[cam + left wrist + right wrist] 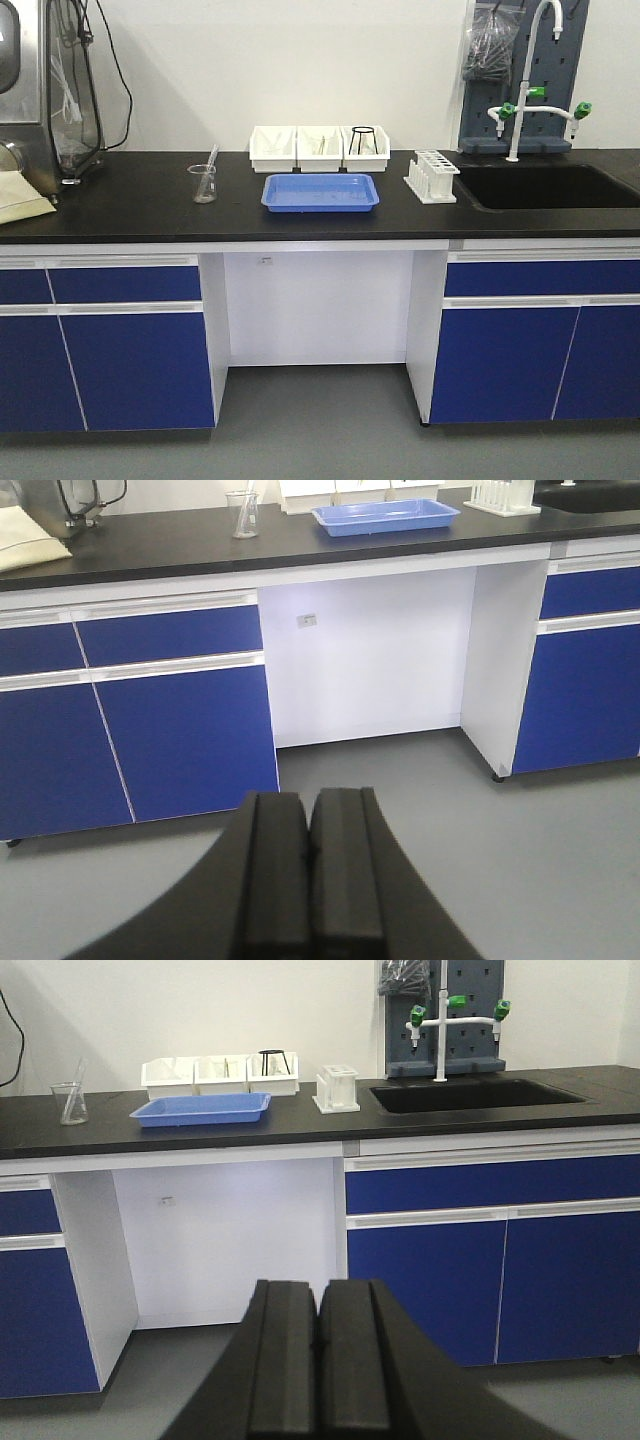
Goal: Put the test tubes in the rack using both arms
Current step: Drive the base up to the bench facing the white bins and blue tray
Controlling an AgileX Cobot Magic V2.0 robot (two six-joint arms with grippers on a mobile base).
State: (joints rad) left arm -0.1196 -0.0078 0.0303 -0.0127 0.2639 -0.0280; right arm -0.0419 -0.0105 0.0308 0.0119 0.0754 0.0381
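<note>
**Black worktop ahead, both tools shut and empty**

I see the rack (432, 177) standing on the black worktop (140, 200), between the blue tray (320, 192) and the sink (550, 187), just beside the sink's left edge. It is white and upright. At this range I cannot tell whether any of its holes are filled.

Left of the tray, apart from it, stands a clear beaker (203, 184). One slim clear test tube (212, 157) leans inside it, its top poking above the rim. Behind the tray three white bins (320, 160) sit in a row against the wall, and the right-hand one holds a small black wire stand (362, 139). Their other contents are too small for me to make out.

My left tool (308, 820) hangs low in front of the blue cupboard fronts (170, 730), above the grey floor, its two black pads pressed together with nothing between them. My right tool (318, 1305) is the same: pads closed flat against each other, empty, well short of the worktop. A white tap (528, 70) with green fittings rises behind the sink.
</note>
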